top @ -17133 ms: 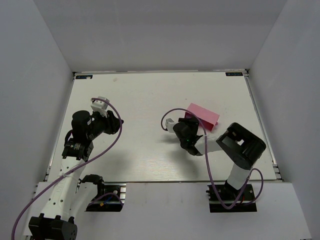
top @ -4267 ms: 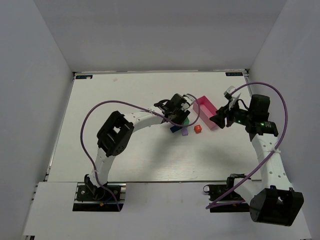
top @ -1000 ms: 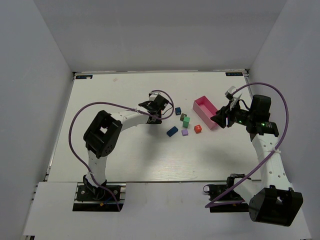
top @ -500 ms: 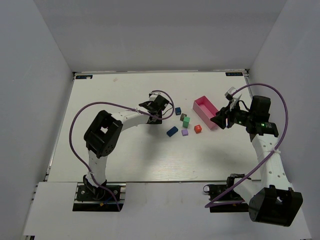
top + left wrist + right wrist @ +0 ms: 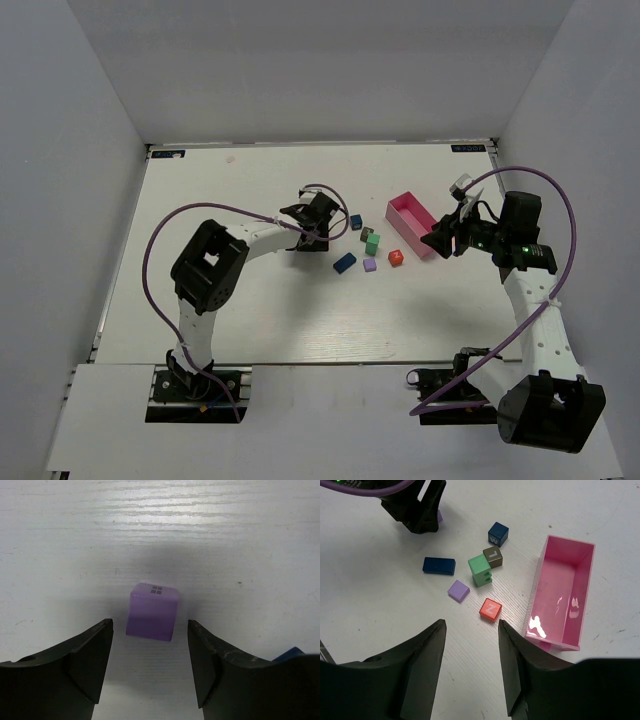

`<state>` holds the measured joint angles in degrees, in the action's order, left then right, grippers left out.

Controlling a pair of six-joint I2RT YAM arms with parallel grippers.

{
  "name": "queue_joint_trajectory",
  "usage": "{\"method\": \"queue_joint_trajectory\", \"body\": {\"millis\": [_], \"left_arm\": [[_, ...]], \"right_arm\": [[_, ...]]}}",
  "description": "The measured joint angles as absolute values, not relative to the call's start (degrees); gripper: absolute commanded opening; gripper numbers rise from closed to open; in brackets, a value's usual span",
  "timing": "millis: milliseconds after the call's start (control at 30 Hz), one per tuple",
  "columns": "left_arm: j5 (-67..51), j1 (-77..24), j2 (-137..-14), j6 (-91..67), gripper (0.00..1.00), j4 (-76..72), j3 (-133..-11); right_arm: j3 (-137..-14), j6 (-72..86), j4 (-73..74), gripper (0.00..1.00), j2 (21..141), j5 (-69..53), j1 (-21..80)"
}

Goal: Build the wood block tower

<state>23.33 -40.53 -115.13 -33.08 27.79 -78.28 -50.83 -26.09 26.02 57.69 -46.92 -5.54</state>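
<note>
Opened left end effector (image 5: 150, 635) flanks lilac cube (image 5: 152, 611), hidden overhead.

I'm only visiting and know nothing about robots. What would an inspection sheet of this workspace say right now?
Surface: white table, no spills seen.
Job's things: no tower yet. One lilac cube sits apart. A loose group holds a blue cube, brown cube, green block, blue brick, second lilac block and red cube; none stacked.
Clutter: pink tray, empty, beside the group.
Tools: left tool open, astride the lilac cube with gaps on both sides; right tool open, empty, above the table.
Cables: purple cables loop along both arms, off the blocks.
Surroundings: plain grey walls; nothing else seen.
</note>
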Motion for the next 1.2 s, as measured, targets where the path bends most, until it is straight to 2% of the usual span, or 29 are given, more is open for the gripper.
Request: {"method": "queue_joint_trajectory", "body": {"millis": [500,1200], "left_arm": [[23.3,-41.0,-105.6,-30.7,0.73,31.3,-78.4],[21.0,-40.9,-112.0,-30.0,0.74,31.0,-79.1]], "right_arm": [[-50.8,-26.1,27.0,0.52,57.7,-46.9,-5.5],[-50.8,-26.2,27.0,0.52,56.6,-46.9,-5.5]]}}
